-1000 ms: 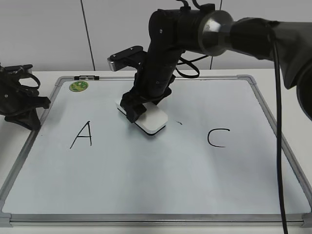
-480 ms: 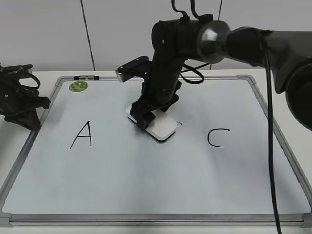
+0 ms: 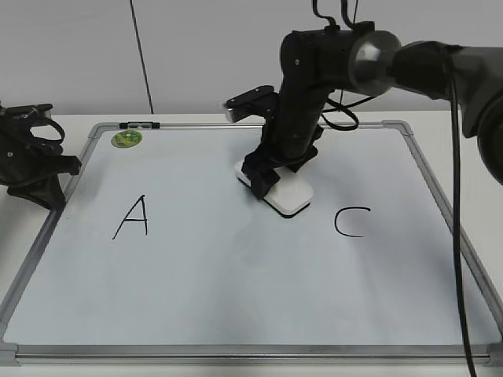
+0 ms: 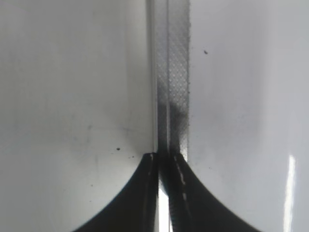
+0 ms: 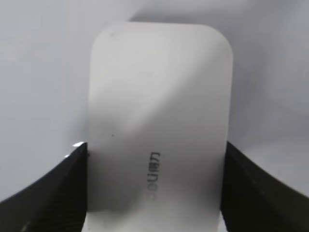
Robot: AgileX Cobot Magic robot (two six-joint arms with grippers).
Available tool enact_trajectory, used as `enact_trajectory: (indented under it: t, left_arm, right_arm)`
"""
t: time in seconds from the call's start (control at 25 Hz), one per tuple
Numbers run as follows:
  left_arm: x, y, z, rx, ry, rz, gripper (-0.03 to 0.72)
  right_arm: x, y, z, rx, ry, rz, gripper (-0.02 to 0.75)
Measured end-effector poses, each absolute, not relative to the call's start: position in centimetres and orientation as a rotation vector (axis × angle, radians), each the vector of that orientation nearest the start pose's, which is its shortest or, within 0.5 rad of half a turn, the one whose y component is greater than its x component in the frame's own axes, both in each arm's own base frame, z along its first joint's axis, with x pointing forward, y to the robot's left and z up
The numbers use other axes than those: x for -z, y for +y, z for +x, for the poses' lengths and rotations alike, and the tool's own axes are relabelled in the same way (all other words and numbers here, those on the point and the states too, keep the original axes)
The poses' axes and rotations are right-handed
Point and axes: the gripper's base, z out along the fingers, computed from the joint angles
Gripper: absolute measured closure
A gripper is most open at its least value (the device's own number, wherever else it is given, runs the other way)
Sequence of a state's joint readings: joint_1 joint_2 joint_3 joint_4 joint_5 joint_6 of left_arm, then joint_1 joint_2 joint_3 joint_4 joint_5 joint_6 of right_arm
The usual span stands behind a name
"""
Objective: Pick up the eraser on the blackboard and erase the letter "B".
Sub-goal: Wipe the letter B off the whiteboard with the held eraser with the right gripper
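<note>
My right gripper point(image 3: 271, 177) is shut on the white eraser point(image 3: 288, 194) and holds it flat against the blackboard point(image 3: 236, 275), between the black "A" point(image 3: 132, 217) and the black "C" point(image 3: 350, 221). In the right wrist view the eraser point(image 5: 159, 121) fills the gap between my two dark fingers point(image 5: 154, 183), its grey lettering facing up. No letter "B" shows on the board; the spot under the eraser is hidden. My left gripper point(image 3: 35, 169) rests at the board's left edge. In the left wrist view its fingers point(image 4: 164, 162) are shut over the grey frame point(image 4: 174, 72).
A small round green magnet point(image 3: 126, 139) sits at the board's far left corner. A black clip sits on the top frame there. The board covers most of the white table point(image 3: 71, 122); a grey wall stands behind.
My right gripper has slid the eraser to the right across the board, from left of centre toward the "C". A small black mark seen beside the eraser earlier is gone. The left arm has not moved.
</note>
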State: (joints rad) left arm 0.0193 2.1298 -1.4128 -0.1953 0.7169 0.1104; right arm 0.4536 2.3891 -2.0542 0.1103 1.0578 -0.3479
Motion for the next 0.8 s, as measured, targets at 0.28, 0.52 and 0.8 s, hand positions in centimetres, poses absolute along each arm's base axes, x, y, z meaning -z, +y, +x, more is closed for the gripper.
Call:
enact_trajectory:
  t: [0.28,0.52,0.8]
  left_arm:
    - [-12.4,-0.4,41.9,0.190,2.905,-0.061,0.644]
    - [-12.4,-0.3,41.9,0.188,2.905,-0.059,0.644]
    - [-12.4,-0.3,41.9,0.188,2.905,-0.059,0.644]
  right_arm:
    - [-16.1,20.0,46.7,-0.149,2.676,-0.969,0.204]
    - [-15.6,20.0,46.8,-0.181,2.682,-0.955,0.204]
    - [-15.5,20.7,46.6,-0.233,2.679,-0.963,0.204]
